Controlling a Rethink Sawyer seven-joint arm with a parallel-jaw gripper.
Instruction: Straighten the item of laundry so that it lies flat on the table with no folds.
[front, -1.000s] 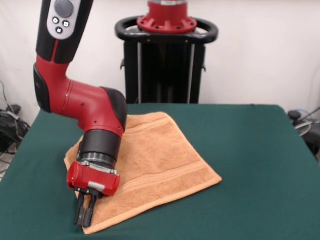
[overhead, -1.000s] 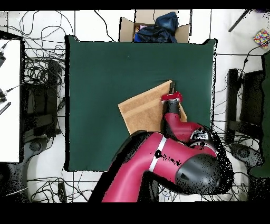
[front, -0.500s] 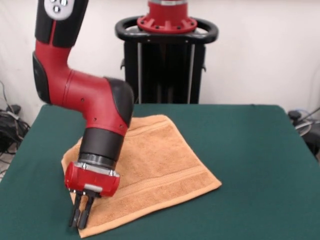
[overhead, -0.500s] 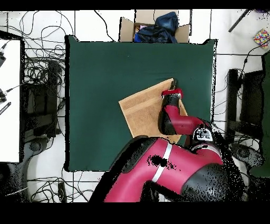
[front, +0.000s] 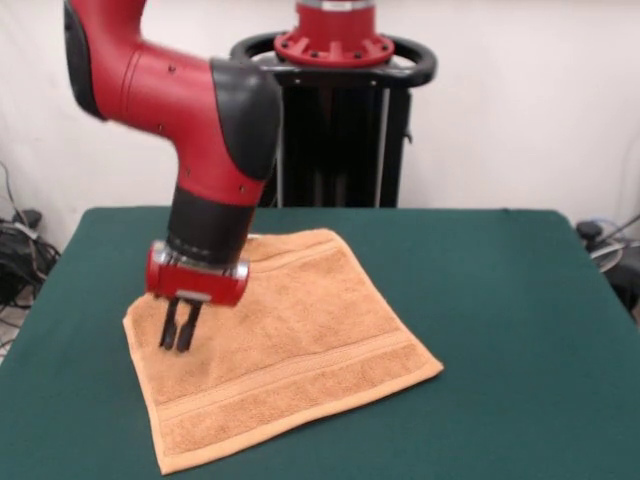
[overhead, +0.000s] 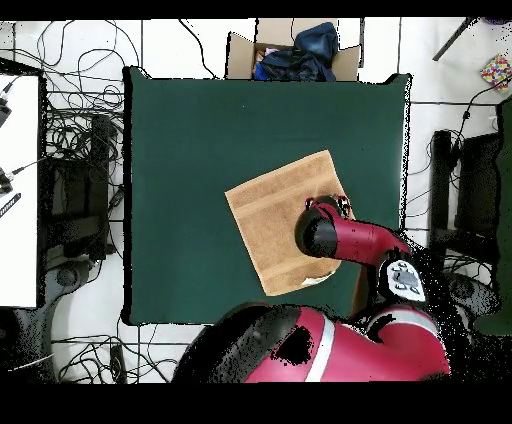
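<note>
Judging the orange-tan towel (front: 280, 345) already spread flat on the green desk (front: 500, 300), we lift the claw (front: 178, 338), its fingers pressed together and holding nothing, slightly up and across so it drags no corner.

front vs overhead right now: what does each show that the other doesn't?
Front only: the gripper below its red wrist, fingers nearly together, holding nothing, over the towel's left part; the woven stripe band near the front edge; the black pedestal behind the table.

Overhead only: the table's whole outline, the towel lying skewed to it, the cardboard box of clothes beyond the far edge, and floor cables. The arm hides the gripper.

Both: the towel spread open, no folds in what shows.
</note>
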